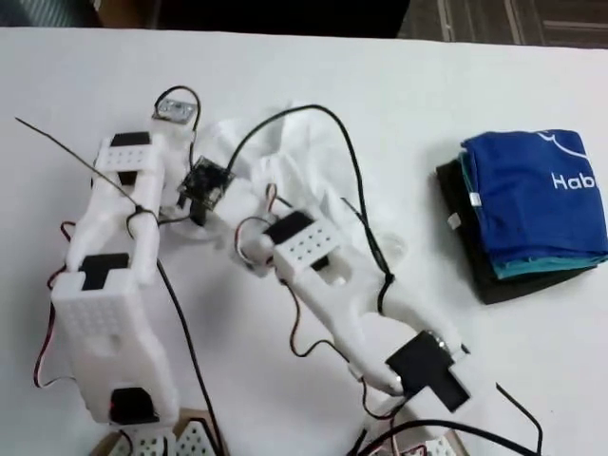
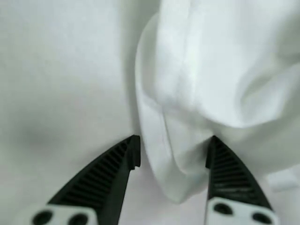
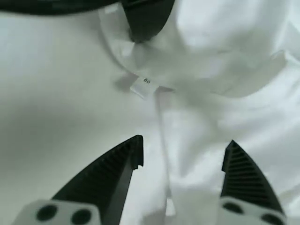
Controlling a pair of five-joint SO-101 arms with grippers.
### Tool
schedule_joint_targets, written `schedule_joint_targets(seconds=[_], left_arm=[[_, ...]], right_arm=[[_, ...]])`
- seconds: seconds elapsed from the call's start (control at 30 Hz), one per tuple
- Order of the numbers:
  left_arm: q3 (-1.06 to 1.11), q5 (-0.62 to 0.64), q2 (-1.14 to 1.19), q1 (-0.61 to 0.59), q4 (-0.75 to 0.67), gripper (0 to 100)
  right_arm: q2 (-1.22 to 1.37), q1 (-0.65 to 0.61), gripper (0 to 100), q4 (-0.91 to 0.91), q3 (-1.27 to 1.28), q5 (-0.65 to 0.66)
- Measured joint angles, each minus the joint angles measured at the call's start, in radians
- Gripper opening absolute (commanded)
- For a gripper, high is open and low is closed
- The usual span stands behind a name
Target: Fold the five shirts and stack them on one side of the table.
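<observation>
A crumpled white shirt (image 1: 294, 157) lies on the white table (image 1: 399, 85) between and beyond the two arms. My left gripper (image 2: 172, 146) is open, its black fingers (image 2: 117, 171) standing on either side of a rounded fold of the shirt (image 2: 187, 93). My right gripper (image 3: 183, 154) is open too, low over the shirt (image 3: 225, 93) next to a small white label (image 3: 144, 87). The left arm's dark fingertip (image 3: 145, 18) rests on the cloth just past that label. At the table's right side sits a stack of folded shirts (image 1: 532, 204), blue on top, then teal, then black.
Both white arm bodies (image 1: 114, 313) and their black and red cables (image 1: 180, 323) take up the near half of the table. The table's far edge (image 1: 304, 33) runs along the back. Bare tabletop lies between the white shirt and the stack.
</observation>
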Motion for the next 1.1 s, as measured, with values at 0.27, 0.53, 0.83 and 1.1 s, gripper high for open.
schedule_joint_targets(seconds=[0.27,0.53,0.83,1.1], left_arm=[[0.000,0.106,0.005,-0.017,-0.002,25],[-0.006,0.155,0.011,-0.028,-0.002,25],[-0.008,0.155,0.011,-0.035,-0.002,25],[-0.009,0.161,0.011,-0.032,-0.002,25]], right_arm=[[0.178,-0.002,27.2,-0.183,-0.012,0.000],[0.249,-0.002,27.2,-0.106,-0.123,0.000],[0.465,0.002,15.2,0.218,-0.491,0.002],[0.692,0.006,12.0,0.526,-0.907,-0.061]])
